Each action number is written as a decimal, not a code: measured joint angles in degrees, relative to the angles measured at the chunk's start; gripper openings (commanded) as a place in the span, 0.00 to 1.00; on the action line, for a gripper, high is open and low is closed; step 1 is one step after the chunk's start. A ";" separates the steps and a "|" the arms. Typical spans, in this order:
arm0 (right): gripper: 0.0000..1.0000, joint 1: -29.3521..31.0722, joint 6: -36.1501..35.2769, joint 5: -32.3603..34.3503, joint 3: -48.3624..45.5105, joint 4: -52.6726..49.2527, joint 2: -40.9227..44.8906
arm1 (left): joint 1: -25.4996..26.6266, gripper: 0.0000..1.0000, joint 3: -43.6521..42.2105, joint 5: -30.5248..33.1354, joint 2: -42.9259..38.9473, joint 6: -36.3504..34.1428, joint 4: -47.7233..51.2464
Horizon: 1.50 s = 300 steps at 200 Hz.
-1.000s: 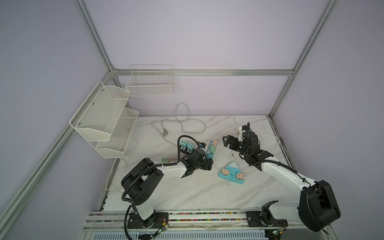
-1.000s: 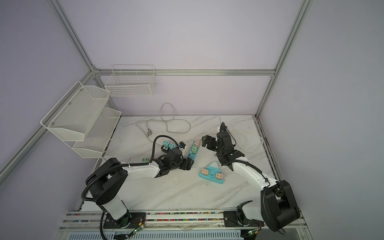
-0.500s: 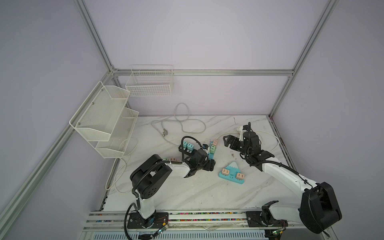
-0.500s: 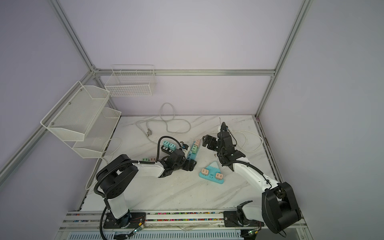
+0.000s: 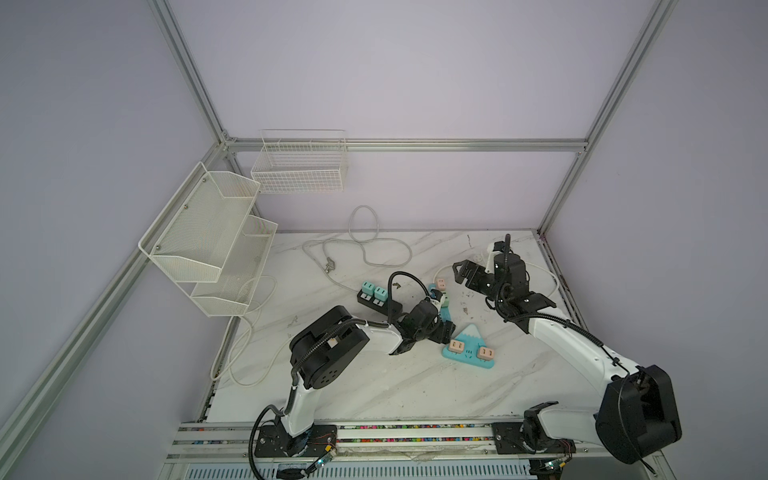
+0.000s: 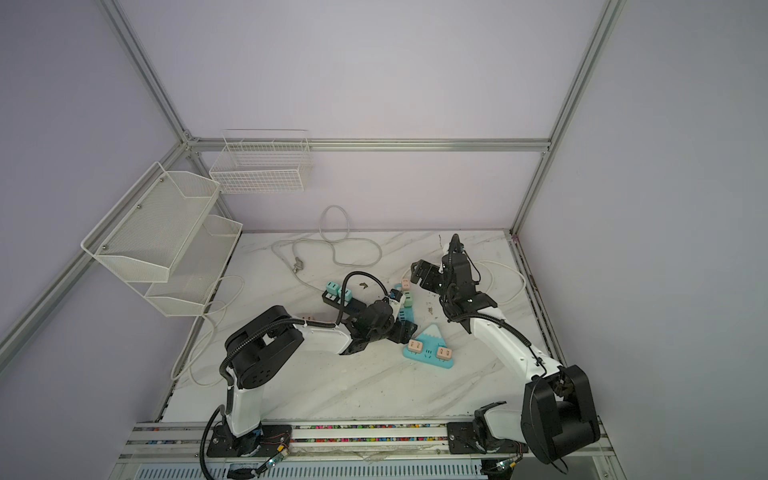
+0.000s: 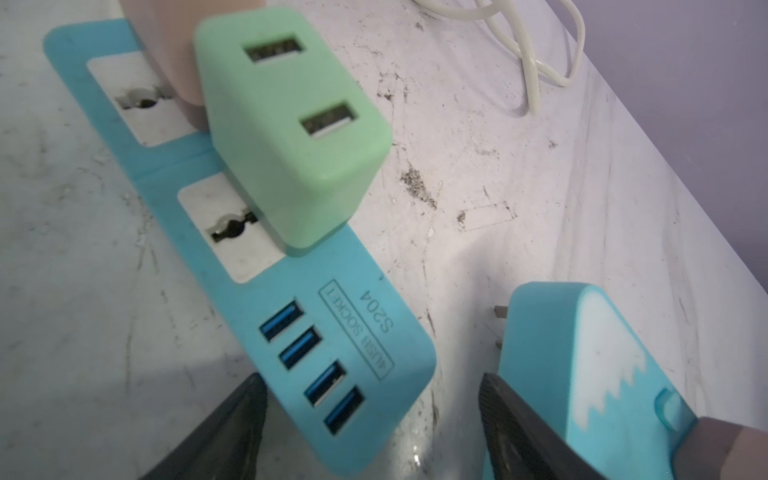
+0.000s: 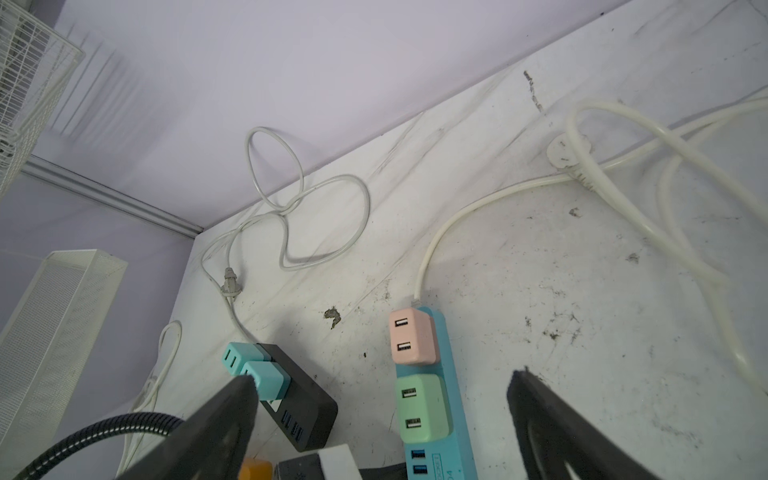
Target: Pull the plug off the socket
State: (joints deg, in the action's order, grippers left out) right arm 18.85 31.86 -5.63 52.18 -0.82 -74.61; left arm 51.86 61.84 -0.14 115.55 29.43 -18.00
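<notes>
The left hand (image 7: 368, 399) is reaching low over the table (image 5: 374, 386), with its two dark fingers (image 7: 232, 419) standing apart and gripping nothing. The end of a blue power strip (image 7: 332, 291), the end carrying four blue USB ports, is lying between them. One finger is sitting just beside the strip's long edge. The other is standing clear of the strip's corner and close against a blue mountain-shaped socket block (image 7: 561, 353). Whether it is touching that block cannot be told.

Just past the USB ports, a green plug (image 7: 291, 137) is standing upright, seated in the strip's nearest outlet. A pink plug (image 7: 174, 70) is sitting in the next outlet, right behind the green one.

In a top view, the mountain-shaped block is lying flat on the table with two peach-coloured plugs (image 5: 457, 345) pushed into it.

The right hand (image 8: 382, 380) is hanging raised near the far end of the same strip, with its fingers spread wide and holding nothing. A white cable (image 8: 432, 249) is running from that end of the strip and looping across the table.

Beside the blue strip, a black power strip (image 8: 307, 411) is lying with two teal plugs (image 8: 270, 380) in it. A thin grey cord (image 8: 324, 183) is curling toward the back wall. A white mesh shelf (image 5: 208, 224) and a wire basket (image 5: 299, 166) are hanging on the walls.
</notes>
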 measured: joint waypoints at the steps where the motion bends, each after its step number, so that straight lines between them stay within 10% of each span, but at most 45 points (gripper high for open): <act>1: 0.97 -0.04 0.00 0.00 0.00 -0.04 0.00 | 0.00 0.80 0.04 0.00 0.00 0.00 0.00; 144: 0.97 0.70 -7.23 2.38 4.61 -8.09 -7.61 | -3.23 0.71 -3.34 4.98 -14.32 2.64 0.81; 300: 0.75 7.08 -13.29 6.84 7.63 -11.63 -18.01 | -9.11 0.50 -2.49 -0.94 -5.53 17.27 8.20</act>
State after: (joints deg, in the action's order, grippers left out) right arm 25.93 18.57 1.21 59.81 -12.45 -92.62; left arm 42.74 59.35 -1.08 110.02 46.70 -9.80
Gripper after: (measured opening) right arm 0.763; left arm 0.500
